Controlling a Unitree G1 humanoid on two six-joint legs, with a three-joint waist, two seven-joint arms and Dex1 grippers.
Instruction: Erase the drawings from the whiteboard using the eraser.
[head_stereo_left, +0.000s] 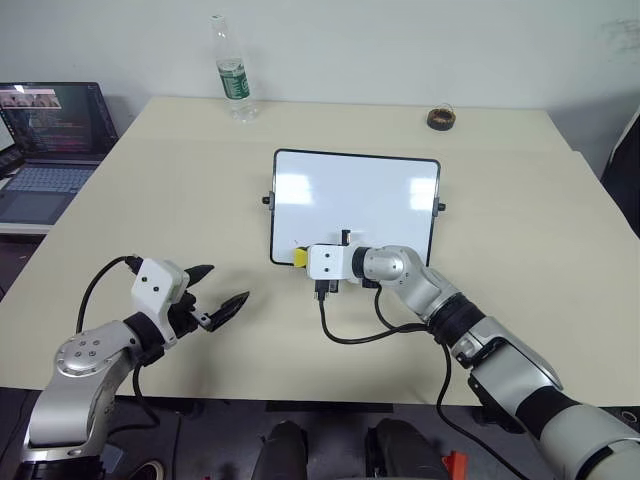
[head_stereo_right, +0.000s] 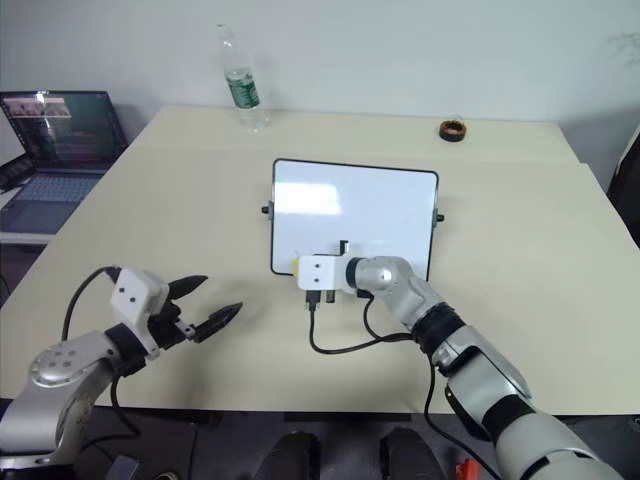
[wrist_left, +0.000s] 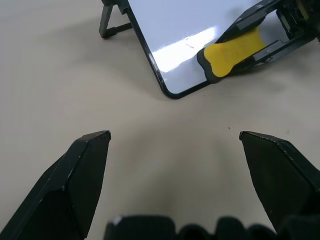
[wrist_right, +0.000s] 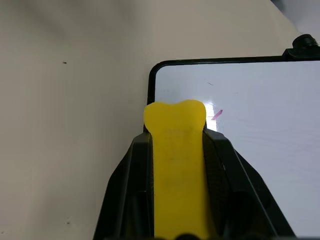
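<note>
The table (head_stereo_left: 150, 190) carries the whiteboard (head_stereo_left: 355, 195) at its middle, propped up on its legs, with a plastic bottle (head_stereo_left: 232, 72) and a brown ring (head_stereo_left: 440, 118) along the far edge and a laptop (head_stereo_left: 50, 140) off to the left. The right hand (head_stereo_left: 300, 258) hangs over the board's near left corner, clamped tight on the yellow eraser (wrist_right: 176, 150). The left hand (head_stereo_left: 222, 295) waits over bare table to the near left, its fingers spread wide and empty. Now the marks: faint small drawings (wrist_right: 216, 115) lie just past the eraser's tip. The job, I'd say, is to lay the dark face flat, press evenly and sweep right through them without sliding the board.
</note>
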